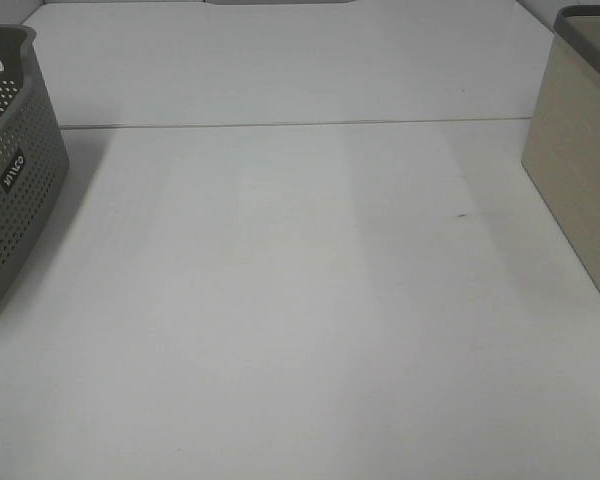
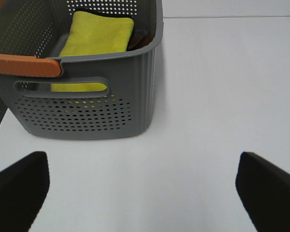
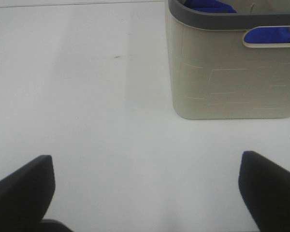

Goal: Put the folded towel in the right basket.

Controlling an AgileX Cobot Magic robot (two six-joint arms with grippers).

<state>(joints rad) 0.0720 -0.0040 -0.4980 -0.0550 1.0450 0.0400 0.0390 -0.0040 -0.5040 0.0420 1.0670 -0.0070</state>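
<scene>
Grey basket (image 1: 10, 170): at the far left edge of the table (image 1: 300, 300) in the high view, perforated walls, a small label on its side, only partly in frame.
Grey basket, left wrist view (image 2: 87, 106): stands on the table ahead of the left end effector; a slot handle in the near wall, an orange strip (image 2: 24, 65) along its rim.
Yellow towel (image 2: 99, 34): folded, lying flat inside the grey basket; a strip of it shows through the handle slot. A darker brownish thing (image 2: 140, 41) lies beside it in the same basket; too little shows to name it.
Left end effector (image 2: 145, 193): fingers (image 2: 19, 188) spread wide apart, nothing between them, over bare table, short of the grey basket.
Table middle: bare white surface between the two baskets, one small dark speck (image 1: 462, 214) nearer the beige basket.
Right end effector (image 3: 145, 193): fingers (image 3: 24, 188) spread wide, released, grasping nothing, short of the beige basket.
Beige basket (image 3: 232, 72): at the far right edge of the table, well apart from the grey basket; solid walls, grey rim, a handle slot.
Blue cloth (image 3: 210, 6): inside the beige basket, showing over the rim and through the slot.
</scene>
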